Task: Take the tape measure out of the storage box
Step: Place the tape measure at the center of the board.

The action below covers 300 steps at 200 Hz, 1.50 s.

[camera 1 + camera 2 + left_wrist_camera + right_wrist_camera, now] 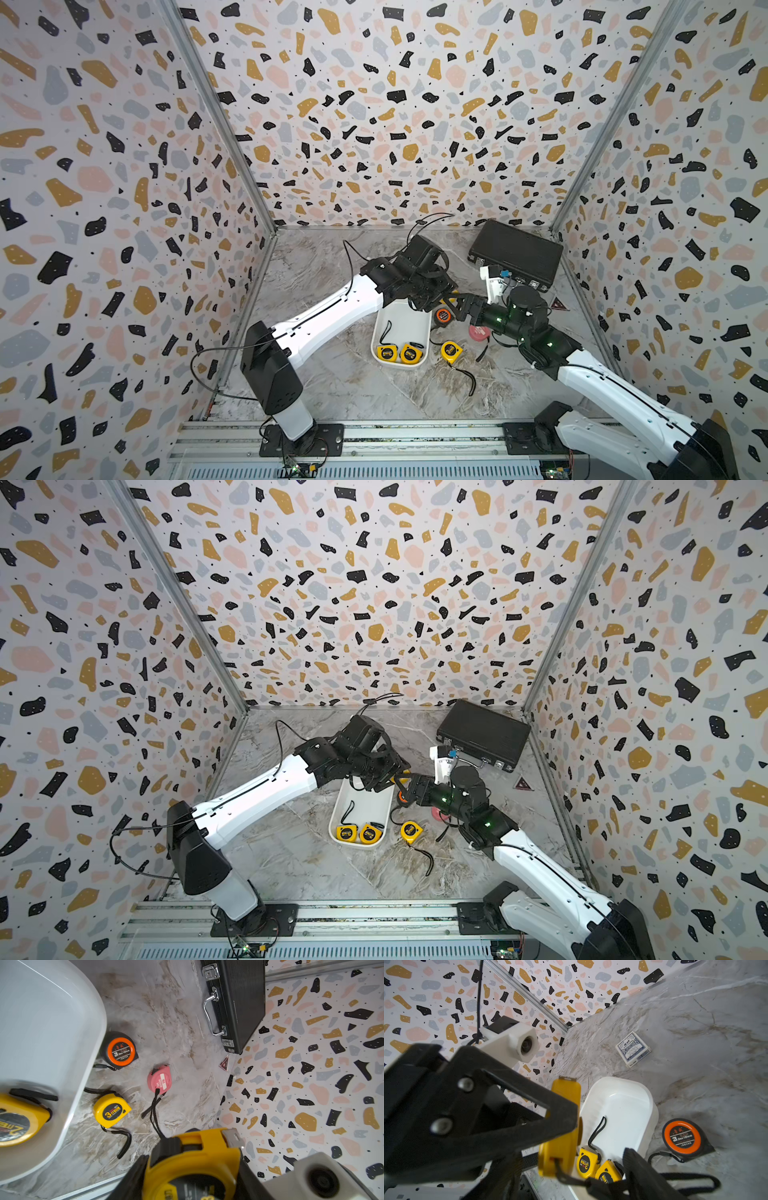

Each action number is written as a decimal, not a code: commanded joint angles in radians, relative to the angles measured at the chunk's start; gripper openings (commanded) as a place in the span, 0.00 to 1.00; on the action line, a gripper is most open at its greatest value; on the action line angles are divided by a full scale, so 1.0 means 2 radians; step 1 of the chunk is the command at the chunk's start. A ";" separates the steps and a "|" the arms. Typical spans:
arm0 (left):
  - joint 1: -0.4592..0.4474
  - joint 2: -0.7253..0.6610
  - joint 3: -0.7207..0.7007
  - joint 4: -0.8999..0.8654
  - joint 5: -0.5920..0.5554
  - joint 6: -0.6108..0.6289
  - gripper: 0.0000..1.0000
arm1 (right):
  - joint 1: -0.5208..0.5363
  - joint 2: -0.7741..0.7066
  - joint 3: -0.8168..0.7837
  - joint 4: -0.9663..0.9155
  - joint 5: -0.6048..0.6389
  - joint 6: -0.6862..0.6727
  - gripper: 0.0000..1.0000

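My left gripper [193,1167] is shut on a yellow tape measure [193,1157] and holds it in the air over the far end of the white storage box [401,328]. My right gripper [571,1157] is open. Its two fingers stand on either side of that same tape measure [562,1126], with a gap on one side, and the measure's black strap hangs past them. In a top view both grippers meet at the box's far right corner [390,787]. Two more yellow tape measures [386,352] [410,353] lie at the box's near end.
On the marble table right of the box lie an orange-and-black tape measure [443,316], a pink one [478,332] and a yellow one [451,351] with its strap trailing. A black briefcase [515,253] sits at the back right. A card deck [633,1049] lies beyond the box.
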 commanded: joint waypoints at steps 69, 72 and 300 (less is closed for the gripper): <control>-0.012 -0.022 -0.017 0.050 0.031 -0.029 0.00 | 0.002 -0.014 -0.004 0.024 0.030 -0.007 0.40; -0.012 -0.021 -0.017 0.050 0.033 -0.029 0.00 | 0.002 -0.015 -0.004 0.024 0.031 -0.007 0.38; 0.020 -0.086 -0.104 -0.011 -0.039 0.034 1.00 | -0.122 0.211 -0.027 0.118 -0.045 0.078 0.14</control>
